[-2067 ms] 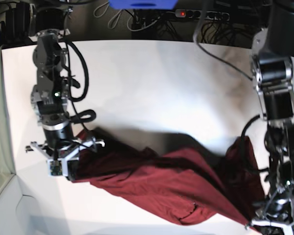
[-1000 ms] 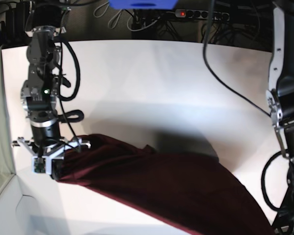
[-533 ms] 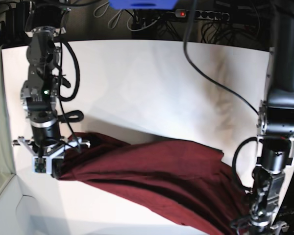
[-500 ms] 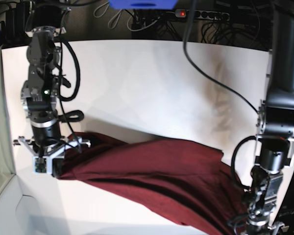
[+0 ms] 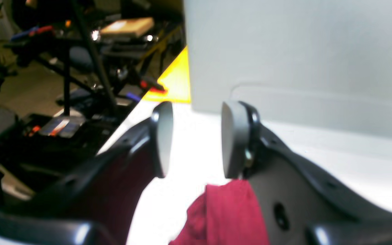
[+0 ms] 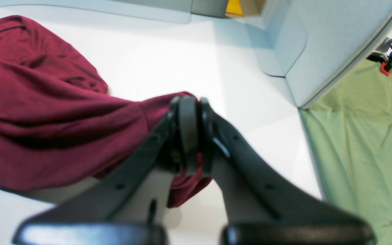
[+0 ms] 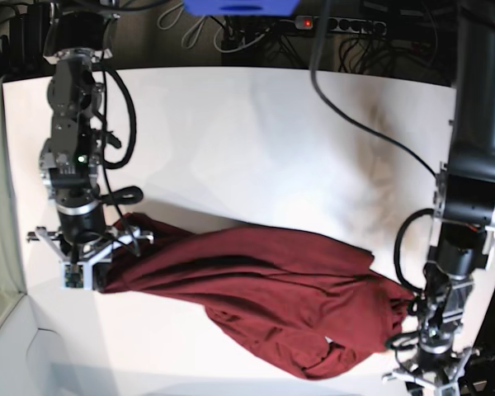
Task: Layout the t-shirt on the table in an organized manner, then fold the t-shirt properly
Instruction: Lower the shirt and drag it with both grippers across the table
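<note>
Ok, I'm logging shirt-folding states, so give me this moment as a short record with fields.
shirt: dark red t-shirt, bunched and wrinkled, not laid flat
surface: white table
right gripper: shut on a shirt edge
left gripper: jaws apart, nothing between the pads; shirt cloth just below one finger
fold: not started

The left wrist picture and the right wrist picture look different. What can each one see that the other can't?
Only the left wrist view shows the left gripper, open with nothing between its pads, beside a cluttered dark workshop floor.

Only the right wrist view shows the right gripper shut on a pinch of cloth, most of the shirt spread in wrinkles to its left, and a green cloth beyond the table edge.

Both show the dark red t-shirt lying on the white table, with pale grey panels behind.
</note>
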Action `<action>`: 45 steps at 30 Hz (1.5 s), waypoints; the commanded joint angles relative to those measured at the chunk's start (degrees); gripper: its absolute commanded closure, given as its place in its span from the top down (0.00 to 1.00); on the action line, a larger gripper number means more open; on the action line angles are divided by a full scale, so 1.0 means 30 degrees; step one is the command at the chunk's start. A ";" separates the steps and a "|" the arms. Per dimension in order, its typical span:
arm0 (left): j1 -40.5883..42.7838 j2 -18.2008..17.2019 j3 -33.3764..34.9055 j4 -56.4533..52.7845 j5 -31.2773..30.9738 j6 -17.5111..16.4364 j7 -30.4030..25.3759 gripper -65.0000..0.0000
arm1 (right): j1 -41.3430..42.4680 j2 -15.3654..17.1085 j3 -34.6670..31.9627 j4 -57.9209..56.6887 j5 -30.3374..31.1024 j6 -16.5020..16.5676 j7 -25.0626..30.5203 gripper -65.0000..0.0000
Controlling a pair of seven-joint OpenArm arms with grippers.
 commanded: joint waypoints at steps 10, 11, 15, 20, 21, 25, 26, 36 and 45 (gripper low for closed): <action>0.4450 -0.0119 -0.0161 0.4793 -0.0155 -0.0002 0.2198 0.35 | 0.0678 0.0084 0.0010 0.0160 -0.0030 -0.0130 0.0658 0.00; 0.5299 -0.0149 -0.0161 0.5613 -0.0155 -0.0002 0.2637 0.35 | 0.0678 0.0084 0.0010 0.0160 -0.0030 -0.0130 0.0658 0.00; 0.8640 -0.0618 -0.0161 0.9569 -0.0155 0.0027 0.4659 0.35 | 0.0619 0.0084 0.0010 0.0160 -0.0030 -0.0101 0.0658 0.00; 1.2010 -0.0676 -0.0161 1.2793 -0.0038 0.0027 0.5714 0.35 | 0.0531 0.0055 0.0010 0.0160 0.0028 -0.0101 0.0658 0.00; 1.2303 -0.0618 -0.0161 1.2822 -0.0038 0.0027 0.5743 0.35 | 0.0531 0.0055 0.0010 0.0160 0.0028 -0.0101 0.0658 0.00; 1.3065 -0.0559 -0.0044 1.2764 -0.0038 0.0027 0.5861 0.35 | 0.0238 0.0055 0.0010 0.0160 0.0028 -0.0101 0.0805 0.00; 1.3241 -0.0500 -0.0044 1.2764 -0.0038 0.0027 0.5890 0.35 | 0.0209 0.0055 0.0010 0.0160 0.0028 -0.0101 0.0805 0.00; 1.1336 0.1346 -0.0073 0.7723 -0.0008 0.0027 0.3868 0.35 | 0.0150 0.0055 0.0010 0.0189 0.0057 -0.0101 0.0746 0.00; 1.0662 0.1844 -0.0044 0.5994 -0.0008 -0.0002 0.2872 0.35 | 0.0121 0.0084 -0.0020 0.0277 -0.0001 -0.0101 0.0658 0.00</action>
